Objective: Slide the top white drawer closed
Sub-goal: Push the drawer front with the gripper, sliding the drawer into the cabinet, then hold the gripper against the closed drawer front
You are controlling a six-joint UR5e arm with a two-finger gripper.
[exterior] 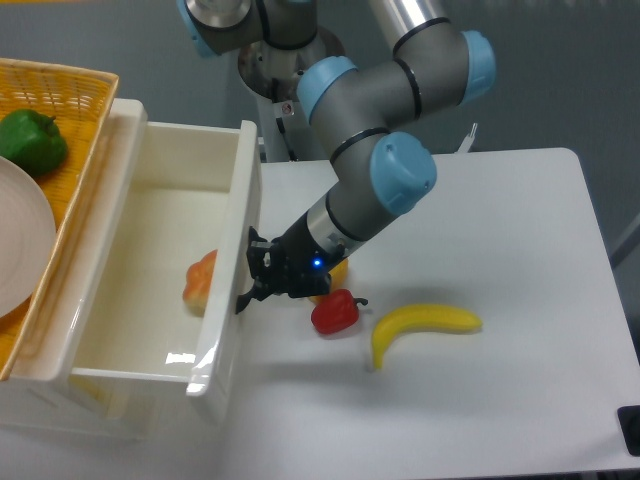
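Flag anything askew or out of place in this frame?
Nothing damaged or spilled. The glossy white plastic drawer stands partly open, front panel tilted in view, with the black two-finger gripper against it. An orange-red fruit lies inside. A red pepper and yellow banana lie loose on the table.

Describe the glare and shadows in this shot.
Fixed camera view: overhead light leaves a bright glare patch on the floor of the top white drawer near its front corner; soft shadows lie under the banana and the red pepper; the dark claw at the drawer's front panel reads murky.
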